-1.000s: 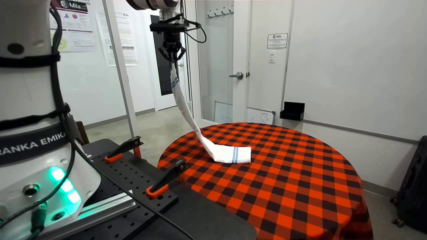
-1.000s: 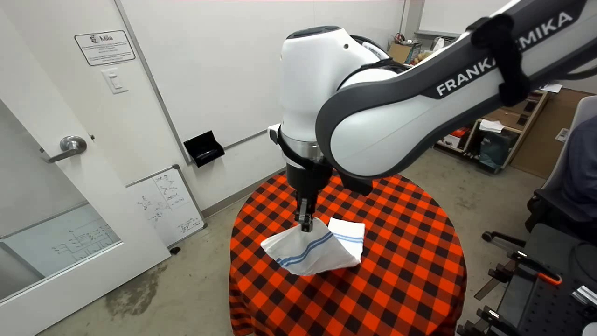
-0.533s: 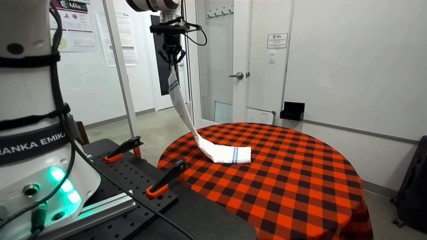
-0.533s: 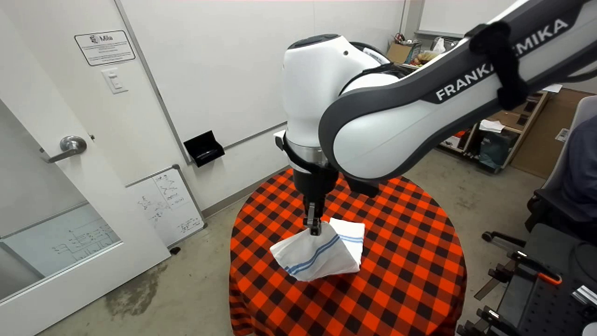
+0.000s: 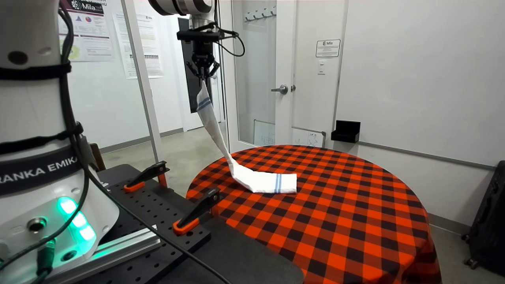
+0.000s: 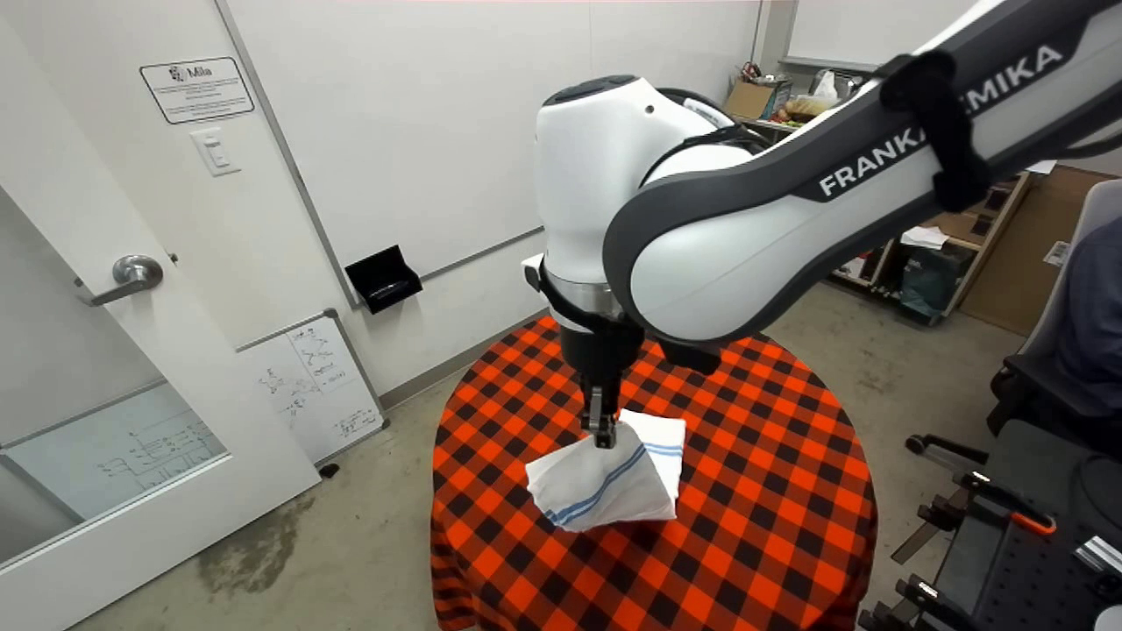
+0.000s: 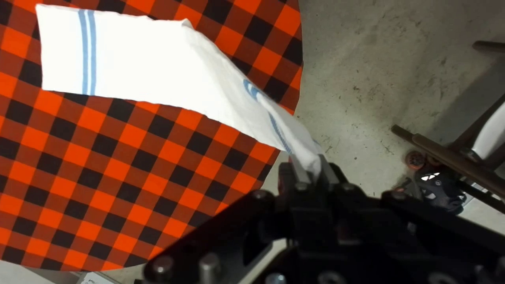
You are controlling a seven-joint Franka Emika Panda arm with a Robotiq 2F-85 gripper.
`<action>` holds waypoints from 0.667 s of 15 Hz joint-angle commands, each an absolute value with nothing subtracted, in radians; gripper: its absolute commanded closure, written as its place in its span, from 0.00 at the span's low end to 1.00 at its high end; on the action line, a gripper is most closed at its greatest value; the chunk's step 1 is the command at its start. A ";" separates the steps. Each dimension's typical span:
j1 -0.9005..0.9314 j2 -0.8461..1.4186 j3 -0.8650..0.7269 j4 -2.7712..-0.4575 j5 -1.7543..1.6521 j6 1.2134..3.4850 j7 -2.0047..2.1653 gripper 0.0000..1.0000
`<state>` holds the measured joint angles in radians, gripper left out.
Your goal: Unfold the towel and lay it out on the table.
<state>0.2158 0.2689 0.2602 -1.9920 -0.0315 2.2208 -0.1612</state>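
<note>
The towel is white with blue double stripes. One end lies flat on the round table (image 5: 355, 221) with its red and black checked cloth, and the rest rises to my gripper. The towel shows in both exterior views (image 5: 268, 182) (image 6: 605, 491) and in the wrist view (image 7: 150, 59). My gripper (image 5: 203, 80) is shut on a corner of the towel, well above the table near its edge. It also shows in an exterior view (image 6: 603, 438) and in the wrist view (image 7: 311, 165), where the cloth is pinched between the fingertips. The lifted part hangs as a slanting, slightly slack strip.
A dark mounting bench (image 5: 236, 252) with black and orange clamps (image 5: 197, 211) stands beside the table. A glass door (image 5: 256, 79) and a whiteboard wall with a black holder (image 5: 346, 131) are behind. A chair (image 6: 1052, 368) with a seated person is at the right.
My gripper has lowered a little, moving right and down in an exterior view, with the towel corner still held. The lifted strip hangs slacker. The flat end on the table has not moved.
</note>
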 commanded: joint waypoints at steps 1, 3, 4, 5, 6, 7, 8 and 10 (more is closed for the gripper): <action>0.221 0.244 0.266 -2.032 -0.019 2.183 -0.209 0.68; 0.225 0.245 0.268 -2.041 -0.024 2.168 -0.219 0.60; 0.227 0.247 0.268 -2.043 -0.026 2.163 -0.220 0.53; 0.228 0.245 0.268 -2.044 -0.027 2.159 -0.218 0.45; 0.229 0.246 0.269 -2.046 -0.028 2.157 -0.216 0.39; 0.230 0.245 0.269 -2.045 -0.029 2.153 -0.214 0.31; 0.231 0.245 0.269 -2.045 -0.030 2.151 -0.213 0.24; 0.232 0.245 0.269 -2.045 -0.030 2.148 -0.214 0.10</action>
<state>0.2264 0.2681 0.2703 -2.0331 -0.0317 2.1721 -0.1980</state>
